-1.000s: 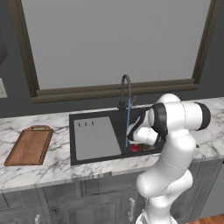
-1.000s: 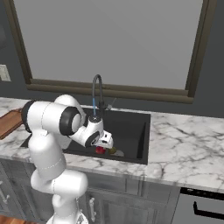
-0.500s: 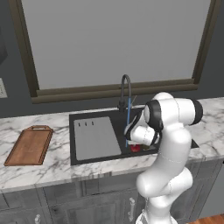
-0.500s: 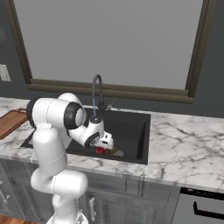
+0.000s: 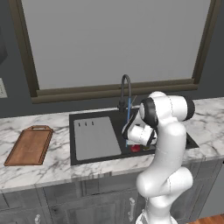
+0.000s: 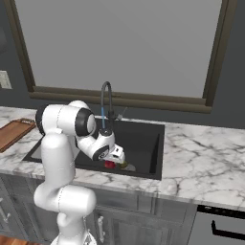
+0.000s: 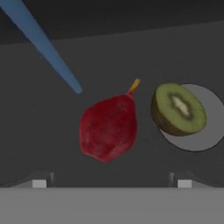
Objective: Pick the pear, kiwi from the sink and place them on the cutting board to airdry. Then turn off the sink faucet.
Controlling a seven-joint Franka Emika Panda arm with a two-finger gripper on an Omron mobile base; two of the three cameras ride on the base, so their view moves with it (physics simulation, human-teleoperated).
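So we're parked in front of the grey-veined white marble counter (image 5: pixel 52 164), and our white arm with dark joints (image 5: pixel 168 131) is folded over itself, elbow high, forearm angled down into the big black rectangular sink (image 5: pixel 114 119). The wrist dips below the front rim, so the two-finger gripper (image 7: pixel 111 181) hangs low in the right part of the basin, aimed at the floor of the sink.

The flat grey smooth draining panel (image 5: pixel 96 138) takes up the basin's left part. Well off to the left on the counter lies the brown wooden cutting board with rounded corners and a handle loop (image 5: pixel 29 145), nothing on it. The stretch of marble between board and sink is bare, and so is the counter to the right of the sink.

At the back edge stands the slim dark gooseneck faucet (image 6: pixel 106 103), right beside our forearm, with a thin blue stream of water (image 7: pixel 41 43) running down into the basin, landing just next to the fruit.

In the hand view the small red pear with an orange stem (image 7: pixel 109 127) sits between our fingertips, which stand spread wide with nothing held and not touching it. The halved olive-green kiwi (image 7: pixel 178 109) lies cut face up just beside the pear, resting on the round grey drain (image 7: pixel 209 127).
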